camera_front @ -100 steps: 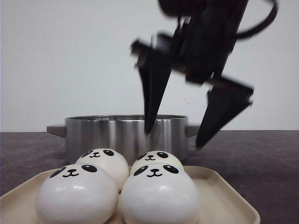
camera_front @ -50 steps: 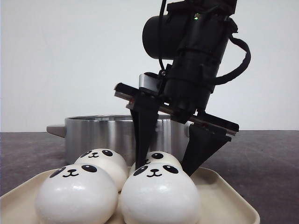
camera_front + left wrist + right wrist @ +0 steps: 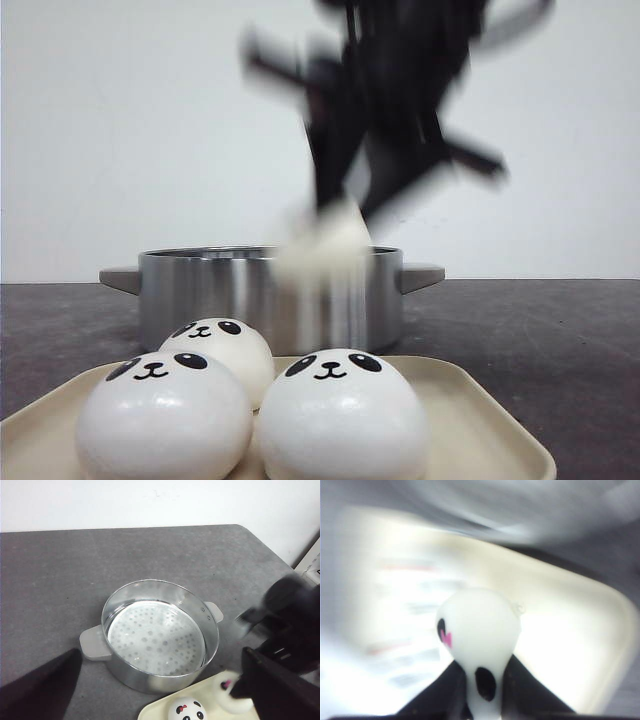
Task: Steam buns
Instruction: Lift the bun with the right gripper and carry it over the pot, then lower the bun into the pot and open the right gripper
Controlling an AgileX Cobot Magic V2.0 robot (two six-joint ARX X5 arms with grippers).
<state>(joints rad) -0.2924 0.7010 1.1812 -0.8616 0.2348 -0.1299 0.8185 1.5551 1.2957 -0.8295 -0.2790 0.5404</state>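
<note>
The right gripper point(image 3: 345, 215) is pinching one of the buns point(image 3: 325, 245) and carrying it in the air, up at twelve o'clock from the tray point(image 3: 480, 420), right at the level of the steamer pot point(image 3: 200, 285) rim, and it's all motion blur in the front view! The danger, as I judge it: that glossy skin looks slick and the dome is squeezed tall between the fingers point(image 3: 525, 690), so a fast swing could squirt it free short of the pot, or the bun could clip the metal rim. In the right wrist view the carried bun reads white and shiny, pinched into an egg shape, black oval eye and a pink mark showing. Three more buns sit on the cream tray, panda faces forward, touching one another. The pot's perforated floor point(image 3: 155, 640) holds nothing yet. The left gripper point(image 3: 160, 690) hangs well apart from the action, its dark fingers spread wide and holding nothing.
</note>
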